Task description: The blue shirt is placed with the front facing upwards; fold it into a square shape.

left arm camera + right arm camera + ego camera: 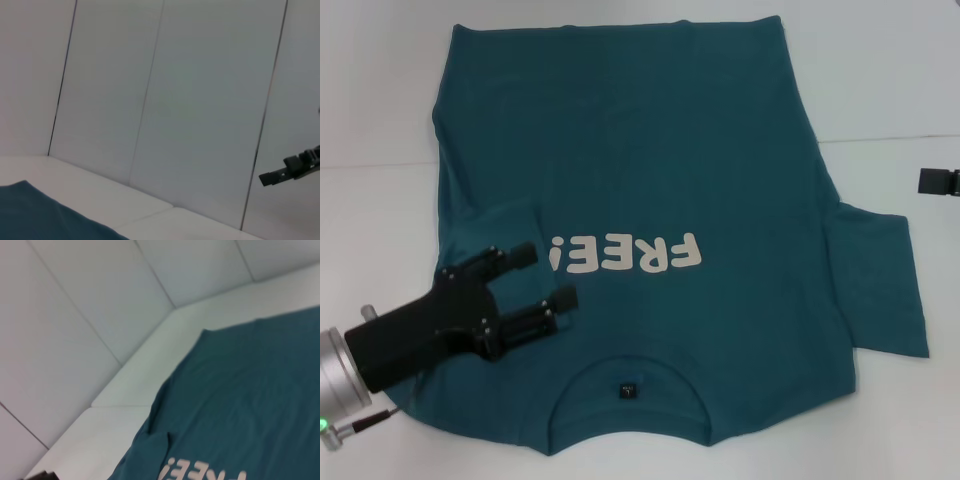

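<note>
Lying flat on the white counter [380, 120], the blue shirt [650, 150] spread out under and beyond the left tool [548, 276], whose two fingers stood apart and held nothing, while the right tool [940, 181] sat far off at the side.

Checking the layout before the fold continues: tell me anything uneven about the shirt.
The blue shirt is lopsided: the sleeve under the left gripper is folded in over the body, while the opposite sleeve lies spread on the table.
</note>
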Available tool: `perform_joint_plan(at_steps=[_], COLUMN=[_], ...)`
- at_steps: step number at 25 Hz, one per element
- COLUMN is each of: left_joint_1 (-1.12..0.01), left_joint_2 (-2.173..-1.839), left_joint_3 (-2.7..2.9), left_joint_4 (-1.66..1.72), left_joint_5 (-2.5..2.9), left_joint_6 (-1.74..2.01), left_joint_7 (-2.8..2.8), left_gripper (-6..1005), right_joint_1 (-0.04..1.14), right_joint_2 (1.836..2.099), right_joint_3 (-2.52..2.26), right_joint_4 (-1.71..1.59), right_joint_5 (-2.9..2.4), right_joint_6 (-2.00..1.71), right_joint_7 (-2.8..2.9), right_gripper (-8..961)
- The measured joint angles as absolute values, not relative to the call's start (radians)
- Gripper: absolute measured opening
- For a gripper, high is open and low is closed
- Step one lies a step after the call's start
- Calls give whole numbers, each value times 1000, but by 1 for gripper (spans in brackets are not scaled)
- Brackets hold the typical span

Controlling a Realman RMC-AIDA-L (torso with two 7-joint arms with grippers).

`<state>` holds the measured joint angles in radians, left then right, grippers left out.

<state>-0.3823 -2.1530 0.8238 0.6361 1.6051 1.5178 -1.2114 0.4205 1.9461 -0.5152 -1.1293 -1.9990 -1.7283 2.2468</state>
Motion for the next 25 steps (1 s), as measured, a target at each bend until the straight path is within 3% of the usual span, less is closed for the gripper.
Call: perform_joint_plan(at_steps=[8, 16, 25], left_joint_1=[-388, -391, -393], left_joint_2=[-2158, -2159, -2157], left_joint_3=[825, 824, 824], left_joint_4=[608, 582, 539], left_joint_5=[1661, 1698, 1705], left_joint_6=[1490, 1439, 1381], left_joint_7=[-1201, -1201, -1174], left_gripper=[831, 831, 831], right_joint_1=[536, 600, 590], right_joint_2=[1918, 1920, 1925], right_joint_3=[-416, -431, -442], right_joint_4=[-1204, -1268, -1234], right_joint_5=[-2260, -2555, -2691], right_joint_6=[-1781, -1797, -1751], right_joint_7=[2559, 2643, 2646], right_gripper=[928, 926, 924])
